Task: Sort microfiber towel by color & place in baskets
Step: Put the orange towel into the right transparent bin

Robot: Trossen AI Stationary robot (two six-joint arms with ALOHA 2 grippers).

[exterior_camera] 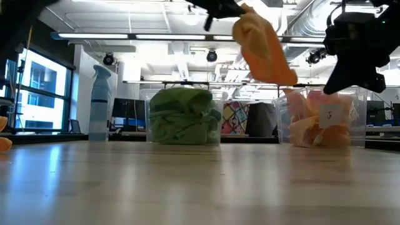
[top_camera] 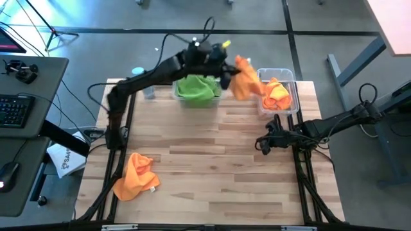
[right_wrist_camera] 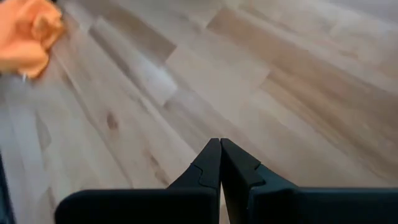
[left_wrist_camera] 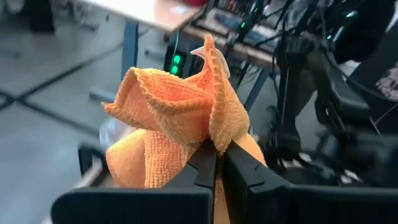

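You are looking at a table point(top_camera: 212, 160) of pale wood planks. Note what is obscured: in the overhead view the left arm is covering part of the wider basket point(top_camera: 218, 97), and the low view is cutting off the left arm at the top edge, so its body is hard to make out there. The clear walls of both baskets are faint against the room behind.

You are counting two clear plastic baskets with rounded rims at the far edge: the wider one is holding a bunched green towel point(top_camera: 196, 88), the narrower basket point(top_camera: 292, 86) is holding crumpled orange towels point(top_camera: 276, 94), whose number you cannot tell. Two further orange towels are in view: one point(top_camera: 135, 175) is lying loose on the near left of the table, and one point(top_camera: 244, 78) is hanging in the air between the two baskets.

The left gripper point(left_wrist_camera: 219, 155) is pinching that hanging towel, its fingers clamped together on a fold of looped, nubby cloth. The right gripper point(right_wrist_camera: 220, 152) is hovering over bare wood at the right side, fingers pressed together and holding nothing.

A light-blue spray bottle point(exterior_camera: 100, 103) is standing left of the wider basket.
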